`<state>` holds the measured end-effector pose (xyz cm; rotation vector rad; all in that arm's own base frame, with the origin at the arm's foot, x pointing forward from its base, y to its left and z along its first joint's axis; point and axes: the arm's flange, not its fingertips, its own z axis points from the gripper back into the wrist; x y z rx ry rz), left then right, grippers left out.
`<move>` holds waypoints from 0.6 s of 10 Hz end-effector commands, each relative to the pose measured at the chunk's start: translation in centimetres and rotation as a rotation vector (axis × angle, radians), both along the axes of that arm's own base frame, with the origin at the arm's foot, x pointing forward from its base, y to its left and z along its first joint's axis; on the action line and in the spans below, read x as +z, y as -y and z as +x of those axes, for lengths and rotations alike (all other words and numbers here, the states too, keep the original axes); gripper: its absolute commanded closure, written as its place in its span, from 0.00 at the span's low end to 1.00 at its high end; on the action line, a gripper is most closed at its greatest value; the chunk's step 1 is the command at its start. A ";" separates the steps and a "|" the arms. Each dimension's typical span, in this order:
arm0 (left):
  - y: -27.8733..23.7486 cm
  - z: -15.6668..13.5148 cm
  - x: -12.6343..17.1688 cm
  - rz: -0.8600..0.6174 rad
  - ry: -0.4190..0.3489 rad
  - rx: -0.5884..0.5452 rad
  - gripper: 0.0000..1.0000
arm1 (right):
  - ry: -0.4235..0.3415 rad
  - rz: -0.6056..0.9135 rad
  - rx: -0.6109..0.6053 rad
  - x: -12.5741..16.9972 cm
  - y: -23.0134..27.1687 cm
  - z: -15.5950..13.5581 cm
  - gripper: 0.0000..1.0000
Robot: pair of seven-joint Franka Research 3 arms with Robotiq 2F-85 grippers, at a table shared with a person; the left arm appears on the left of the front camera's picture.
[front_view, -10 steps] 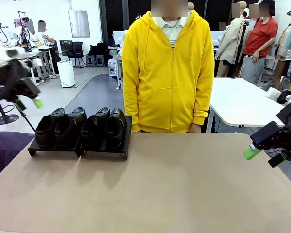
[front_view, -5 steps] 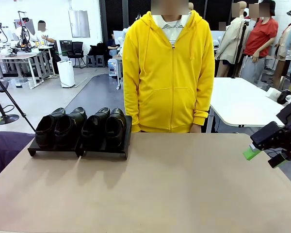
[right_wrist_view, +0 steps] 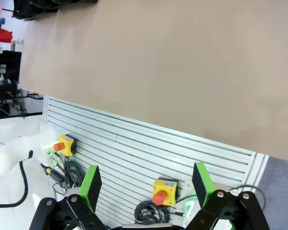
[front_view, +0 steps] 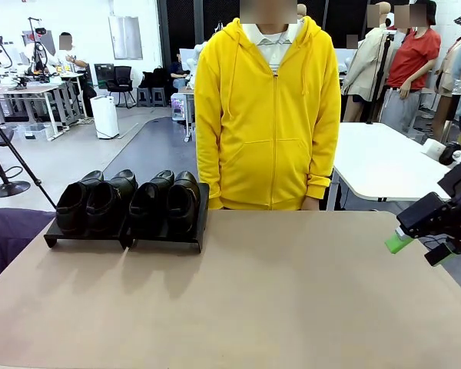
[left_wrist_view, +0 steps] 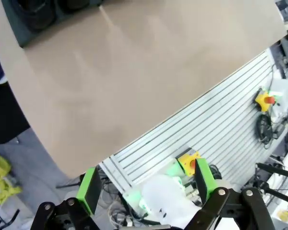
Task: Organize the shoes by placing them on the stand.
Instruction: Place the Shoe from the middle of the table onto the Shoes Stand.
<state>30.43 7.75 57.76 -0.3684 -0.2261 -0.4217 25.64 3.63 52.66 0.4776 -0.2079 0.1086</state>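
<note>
From the front, we see all four shoes [front_view: 129, 201] lined up side by side on the stand [front_view: 163, 240], toes toward the person in the yellow hoodie [front_view: 267, 115] and heels toward us. The stand sits at the far left of the tabletop [front_view: 238, 300], against its far edge. The right end effector [front_view: 416, 247] hangs off the tabletop's right edge, well apart from the stand, with nothing between its green pads. Nothing lies loose on the tabletop, so we judge the placing finished and no reach called for; were one needed, the stand lies far to the left of this end effector, across the whole tabletop.

In the left wrist view, the left end effector [left_wrist_view: 148, 186] has its jaws spread wide and empty, hovering over the near edge of the tabletop [left_wrist_view: 134, 81] and the ribbed metal frame [left_wrist_view: 221, 139] beneath. A corner of the stand [left_wrist_view: 24, 33] with the shoes [left_wrist_view: 36, 10] peeks in at the top left, so we take the left arm to be the nearer one.

In the right wrist view, the right end effector [right_wrist_view: 146, 184] is likewise fully open and holding nothing. The shoes [right_wrist_view: 43, 5] sit at the far top-left corner, the bare tabletop [right_wrist_view: 173, 67] stretching between.
</note>
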 end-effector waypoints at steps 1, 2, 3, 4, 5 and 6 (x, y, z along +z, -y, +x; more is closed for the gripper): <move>0.6 -2.1 0.7 -0.022 0.043 0.009 0.00 | -0.007 0.026 -0.006 0.2 -0.2 0.0 0.00; 0.6 -2.1 0.7 -0.022 0.043 0.009 0.00 | -0.007 0.026 -0.006 0.2 -0.2 0.0 0.00; 0.6 -2.1 0.7 -0.022 0.043 0.009 0.00 | -0.007 0.026 -0.006 0.2 -0.2 0.0 0.00; 0.6 -2.1 0.7 -0.022 0.043 0.009 0.00 | -0.007 0.026 -0.006 0.2 -0.2 0.0 0.00; 0.6 -2.1 0.7 -0.022 0.043 0.009 0.00 | -0.007 0.026 -0.006 0.2 -0.2 0.0 0.00; 0.6 -2.1 0.7 -0.022 0.043 0.009 0.00 | -0.007 0.026 -0.006 0.2 -0.2 0.0 0.00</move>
